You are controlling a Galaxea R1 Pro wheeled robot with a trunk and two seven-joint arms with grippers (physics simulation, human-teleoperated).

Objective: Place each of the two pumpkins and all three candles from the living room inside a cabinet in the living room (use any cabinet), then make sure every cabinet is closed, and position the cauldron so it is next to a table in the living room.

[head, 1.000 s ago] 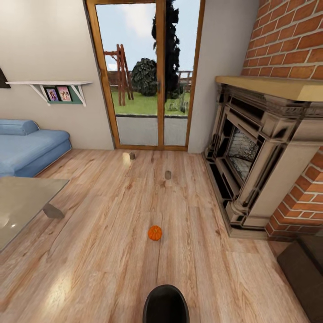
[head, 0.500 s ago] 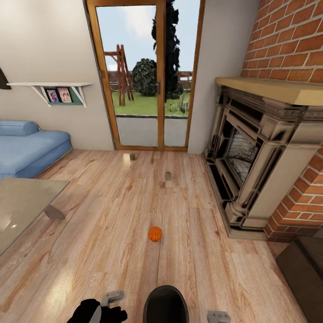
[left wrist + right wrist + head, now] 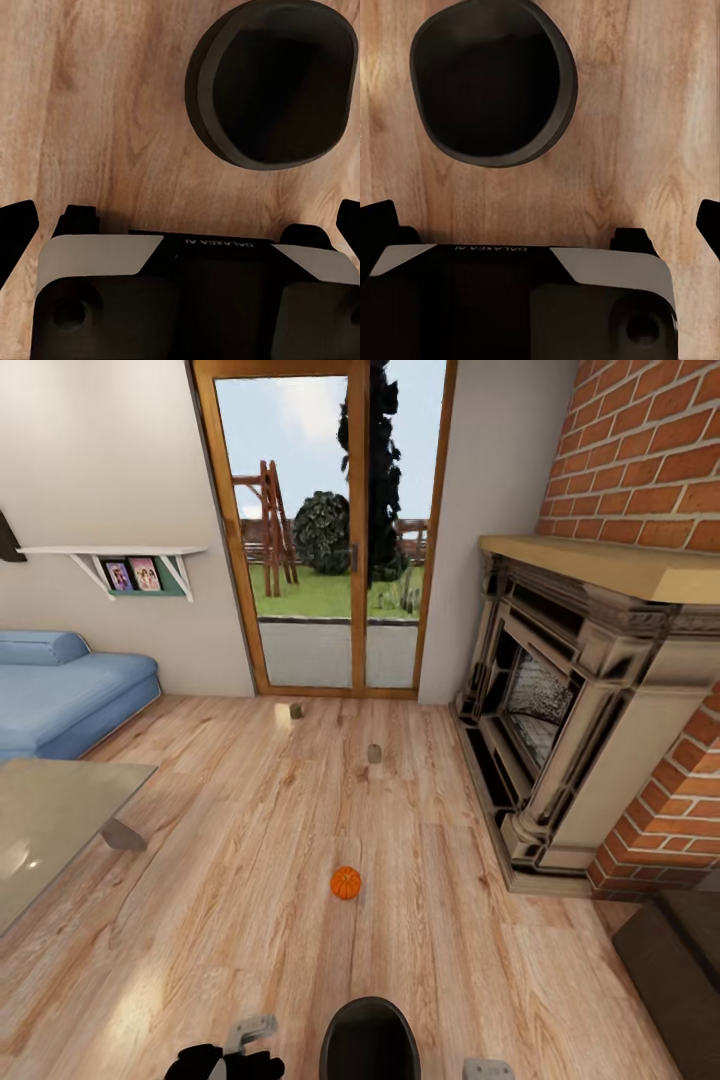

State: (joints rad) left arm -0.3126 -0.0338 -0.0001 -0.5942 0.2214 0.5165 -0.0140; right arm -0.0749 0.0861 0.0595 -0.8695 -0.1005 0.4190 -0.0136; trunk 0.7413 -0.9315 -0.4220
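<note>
One orange pumpkin (image 3: 345, 882) sits on the wood floor in front of me. Two small grey-brown candles stand farther off, one (image 3: 374, 753) mid-floor and one (image 3: 296, 710) near the glass door. The black cauldron (image 3: 370, 1040) is at my base, seen from above as a dark round pot (image 3: 274, 82) (image 3: 491, 82) in both wrist views. My left gripper (image 3: 235, 1050) (image 3: 180, 221) hangs open just left of the cauldron, and my right gripper (image 3: 488, 1069) (image 3: 540, 217) hangs open to its right, both empty. A corner of the dark-brown cabinet (image 3: 675, 960) shows at lower right.
A glass table (image 3: 50, 810) stands at the left with a blue sofa (image 3: 60, 690) behind it. A stone fireplace (image 3: 570, 700) in a brick wall fills the right side. The glazed door (image 3: 335, 530) is straight ahead. Open floor lies between the cauldron and the pumpkin.
Both grippers came up into the bottom of the head view beside the cauldron, then the left one sank slightly. The pumpkin and candles have stayed put.
</note>
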